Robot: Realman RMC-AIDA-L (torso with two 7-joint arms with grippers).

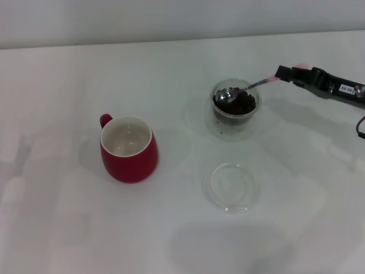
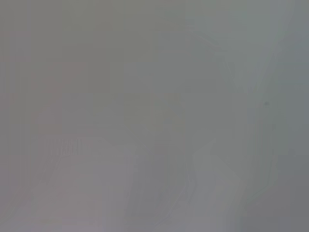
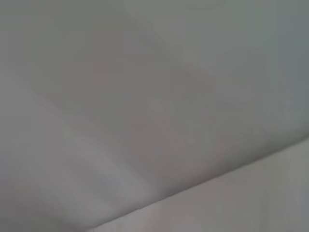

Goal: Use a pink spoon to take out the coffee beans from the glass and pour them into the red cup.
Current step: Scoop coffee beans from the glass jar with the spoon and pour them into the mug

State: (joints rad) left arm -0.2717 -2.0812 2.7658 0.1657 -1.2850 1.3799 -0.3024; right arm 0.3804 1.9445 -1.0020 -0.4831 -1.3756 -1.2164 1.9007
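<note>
One arm works in the head view: the right gripper (image 1: 283, 74), to the right of the glass (image 1: 235, 108), is clenched on the pink spoon (image 1: 251, 86), whose handle slopes down leftward so the bowl sits among the coffee beans (image 1: 236, 105). Well left of the glass, across open table (image 1: 63, 85), stands the red cup (image 1: 129, 149); a shallow glass dish (image 1: 231, 186) lies nearer than the glass. Both wrist views show only blank grey; the left gripper is unseen.

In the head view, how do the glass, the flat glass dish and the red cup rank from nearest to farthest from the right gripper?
1. The glass, just left of the right gripper, which holds the pink spoon in its coffee beans.
2. The flat glass dish, nearer the robot, below the glass.
3. The red cup, far on the left side.
</note>
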